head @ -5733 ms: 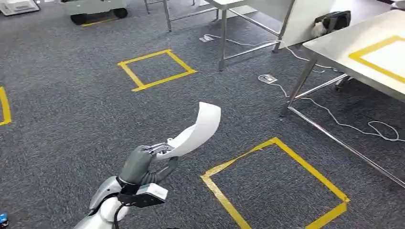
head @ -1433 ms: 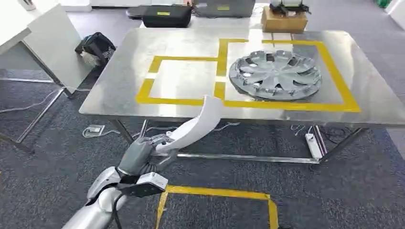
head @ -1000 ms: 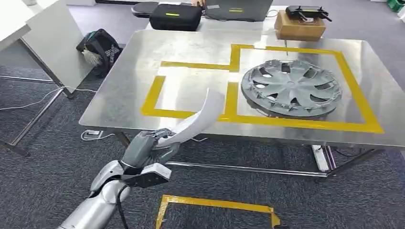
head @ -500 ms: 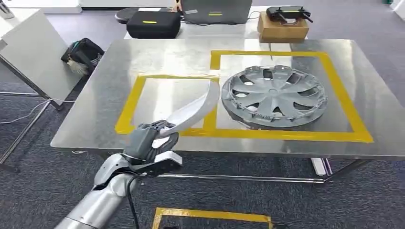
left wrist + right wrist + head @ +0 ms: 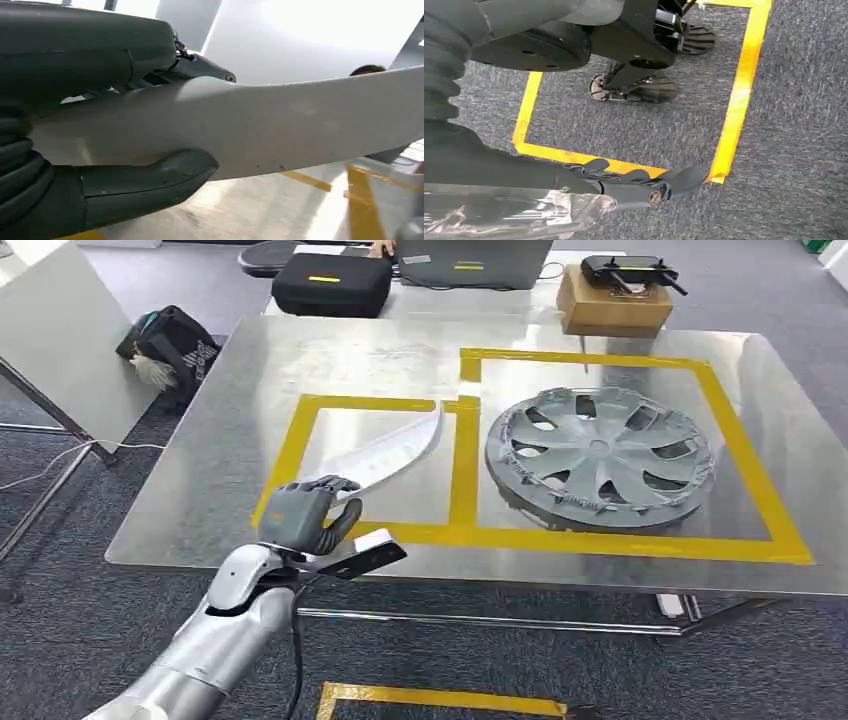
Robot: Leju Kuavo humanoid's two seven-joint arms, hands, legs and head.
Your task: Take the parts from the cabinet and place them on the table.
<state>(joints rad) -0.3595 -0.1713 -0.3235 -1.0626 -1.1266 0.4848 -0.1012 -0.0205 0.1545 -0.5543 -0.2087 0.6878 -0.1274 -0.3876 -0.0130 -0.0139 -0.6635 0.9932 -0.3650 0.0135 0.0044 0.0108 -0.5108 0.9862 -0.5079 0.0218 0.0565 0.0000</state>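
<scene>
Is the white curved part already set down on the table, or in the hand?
In hand: the left hand grips the white curved part above the table.

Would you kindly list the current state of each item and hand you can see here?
left hand: grips one end of the white curved part, over the table's near edge
white curved part: held in the air above the left taped box
hubcap: lying flat inside the right taped box on the table
right hand: hanging over the carpet, fingers extended, holding nothing
black case: closed
</scene>
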